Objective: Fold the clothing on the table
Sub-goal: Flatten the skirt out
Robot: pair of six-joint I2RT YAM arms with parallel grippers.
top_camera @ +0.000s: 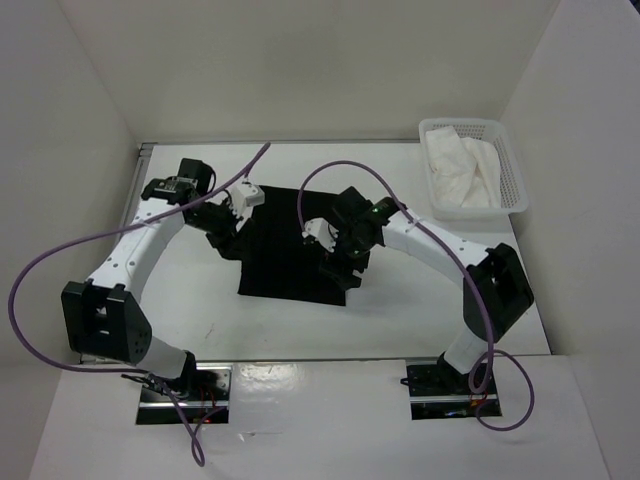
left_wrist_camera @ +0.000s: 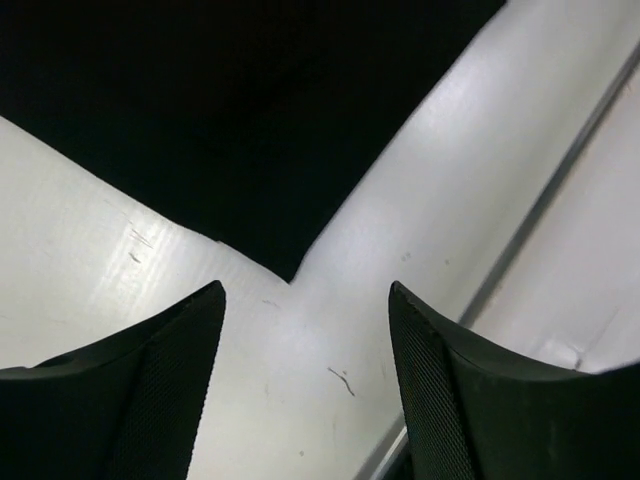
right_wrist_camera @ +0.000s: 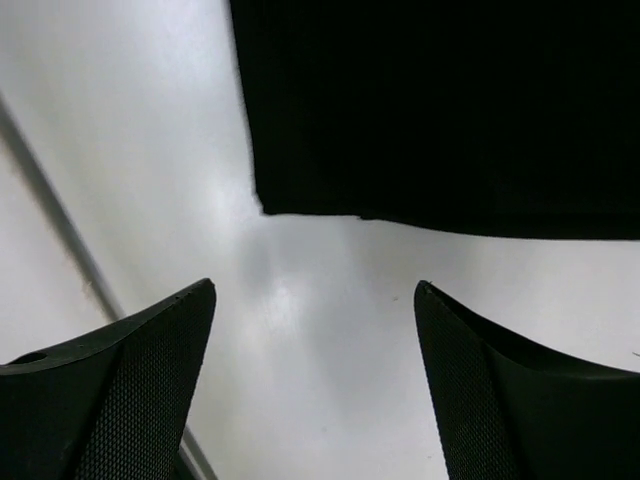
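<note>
The black clothing (top_camera: 285,255) lies flat in the middle of the white table (top_camera: 400,300). My left gripper (top_camera: 224,238) hovers at its left edge and my right gripper (top_camera: 338,268) at its near right corner. In the left wrist view the left gripper (left_wrist_camera: 305,290) is open, with bare table (left_wrist_camera: 300,380) between its fingers and a corner of the clothing (left_wrist_camera: 230,130) just ahead. In the right wrist view the right gripper (right_wrist_camera: 312,285) is open too, over bare table (right_wrist_camera: 320,350). The clothing's (right_wrist_camera: 440,110) corner lies a little beyond its fingertips.
A white mesh basket (top_camera: 512,160) holding a white cloth (top_camera: 460,170) stands at the table's far right. A thin metal rail (top_camera: 280,142) runs along the far edge. White walls close in the left, back and right. Purple cables arc over both arms.
</note>
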